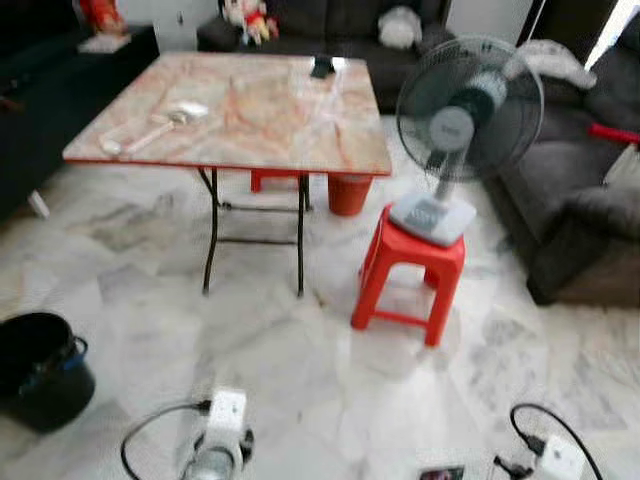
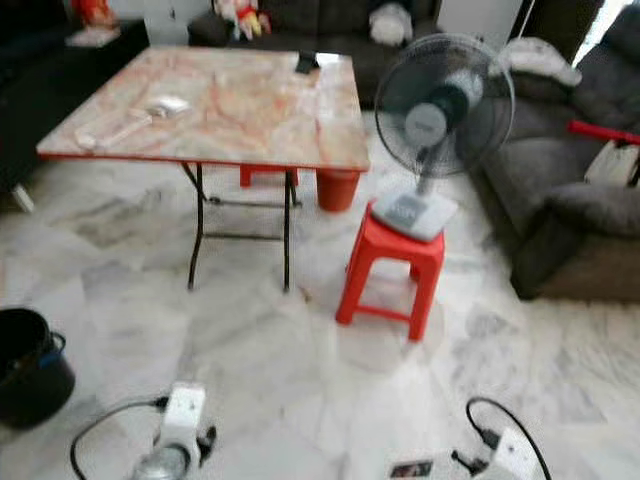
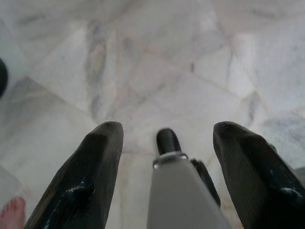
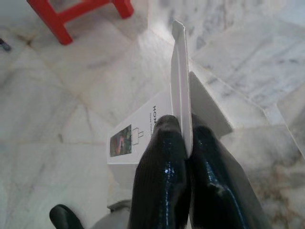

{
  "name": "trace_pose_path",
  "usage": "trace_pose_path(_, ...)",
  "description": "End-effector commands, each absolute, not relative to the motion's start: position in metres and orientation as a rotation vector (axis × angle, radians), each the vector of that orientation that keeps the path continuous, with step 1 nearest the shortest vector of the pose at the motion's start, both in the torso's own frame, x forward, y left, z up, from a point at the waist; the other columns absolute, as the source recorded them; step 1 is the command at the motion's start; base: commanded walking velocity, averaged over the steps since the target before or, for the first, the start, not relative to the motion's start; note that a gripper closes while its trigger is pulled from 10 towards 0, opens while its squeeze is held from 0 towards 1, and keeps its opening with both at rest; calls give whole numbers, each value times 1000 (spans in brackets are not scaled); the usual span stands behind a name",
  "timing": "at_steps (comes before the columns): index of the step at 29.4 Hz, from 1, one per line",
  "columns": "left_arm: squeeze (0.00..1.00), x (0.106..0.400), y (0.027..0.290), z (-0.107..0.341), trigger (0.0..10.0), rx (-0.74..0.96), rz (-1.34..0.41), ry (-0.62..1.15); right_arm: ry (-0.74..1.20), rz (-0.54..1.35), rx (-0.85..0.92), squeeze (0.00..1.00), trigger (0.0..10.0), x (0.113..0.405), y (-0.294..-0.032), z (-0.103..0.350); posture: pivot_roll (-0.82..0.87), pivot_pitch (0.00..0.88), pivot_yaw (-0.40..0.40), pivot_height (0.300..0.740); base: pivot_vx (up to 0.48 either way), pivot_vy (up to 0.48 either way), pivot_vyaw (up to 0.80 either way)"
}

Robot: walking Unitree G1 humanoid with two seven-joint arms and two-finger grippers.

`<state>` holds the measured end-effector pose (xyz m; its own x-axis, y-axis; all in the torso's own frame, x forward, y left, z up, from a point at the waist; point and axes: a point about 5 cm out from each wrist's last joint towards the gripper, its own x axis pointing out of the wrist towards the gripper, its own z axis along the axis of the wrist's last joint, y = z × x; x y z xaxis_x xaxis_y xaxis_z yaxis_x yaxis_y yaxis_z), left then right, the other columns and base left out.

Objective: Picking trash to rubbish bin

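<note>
While the right gripper (image 4: pixel 187 143) pinches the flap of a white cardboard box (image 4: pixel 157 129) above the marble floor (image 1: pixel 300 360), the left gripper (image 3: pixel 167 143) hangs with fingers spread, holding nothing. Black bin (image 1: pixel 40 370): on the floor at the robot's left, near the folding table (image 1: pixel 240 110).

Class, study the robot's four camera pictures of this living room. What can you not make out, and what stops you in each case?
- Inside of the black bin: cut by the eye view's edge.
- Small items on the table: blurred.
- White box in the right gripper: the fingers cover part of it and its print is too small.
- Dark shape beside the open left gripper: cropped by the wrist view's edge.
</note>
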<state>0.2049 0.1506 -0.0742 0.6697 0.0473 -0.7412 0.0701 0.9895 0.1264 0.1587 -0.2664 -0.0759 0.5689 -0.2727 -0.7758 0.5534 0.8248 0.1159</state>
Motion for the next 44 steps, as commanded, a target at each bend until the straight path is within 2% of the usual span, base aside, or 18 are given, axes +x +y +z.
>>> trace_pose_path(1,0,199,154,-78,10000,139,8,870,816,-490,350,0,10000,163,-269,-73,-81,17,-79,740,0,0,0)
trace_pose_path(18,0,199,154,-78,10000,134,0,875,825,-478,313,0,10000,166,-267,-72,-78,0,-74,740,0,0,738)
trace_pose_path(26,0,200,154,-77,10000,152,-3,871,840,-474,284,0,10000,162,-267,-74,-72,6,-77,740,0,0,270)
trace_pose_path(29,0,201,156,-77,10000,158,7,872,837,-484,302,0,10000,162,-267,-74,-69,15,-82,740,291,0,794)
trace_pose_path(37,0,199,157,-78,10000,176,26,886,839,-475,289,0,10000,164,-267,-74,-69,19,-89,740,383,0,0)
trace_pose_path(44,0,198,157,-79,10000,174,31,888,834,-487,290,0,10000,164,-267,-73,-66,21,-91,740,405,0,788)
